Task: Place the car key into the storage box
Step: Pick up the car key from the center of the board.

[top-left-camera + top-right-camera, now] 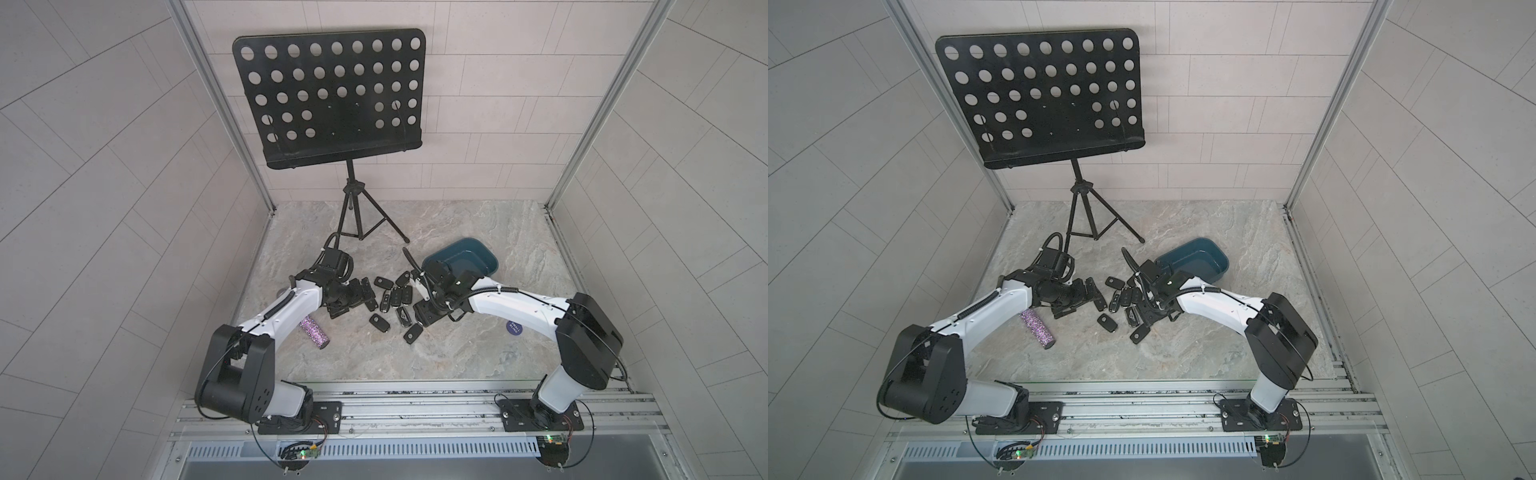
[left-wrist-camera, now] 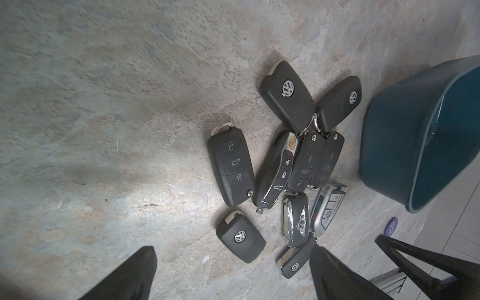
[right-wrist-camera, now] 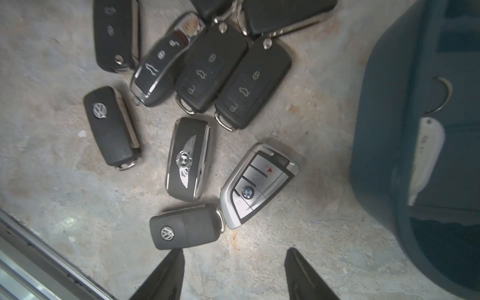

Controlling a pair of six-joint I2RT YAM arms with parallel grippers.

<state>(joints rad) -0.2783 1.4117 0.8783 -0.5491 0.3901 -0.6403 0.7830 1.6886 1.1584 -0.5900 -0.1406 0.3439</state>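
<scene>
Right gripper (image 3: 233, 275): fingers moderately apart, bare table (image 3: 259, 259) between them, nothing held. Just ahead of the tips lies a black VW fob (image 3: 181, 230), logo up, its ring end against a silver BMW fob (image 3: 257, 187) that has a red panic button. Next out is a black fob with the winged Bentley emblem (image 3: 188, 158). Further out are a second VW fob (image 3: 109, 124), a chrome-edged fob with a gold crest (image 3: 161, 65), and two three-button flip keys (image 3: 249, 83) side by side.

Left gripper (image 2: 231, 280): jaws wide, empty, at the opposite side of the pile of car keys (image 1: 395, 299).

All keys seen lie on the table, except a pale one in the storage box. The storage box (image 1: 469, 259), dark teal, sits just beyond the right gripper beside the pile.

Round blue sticker (image 1: 513, 328): white print, too small to read.
</scene>
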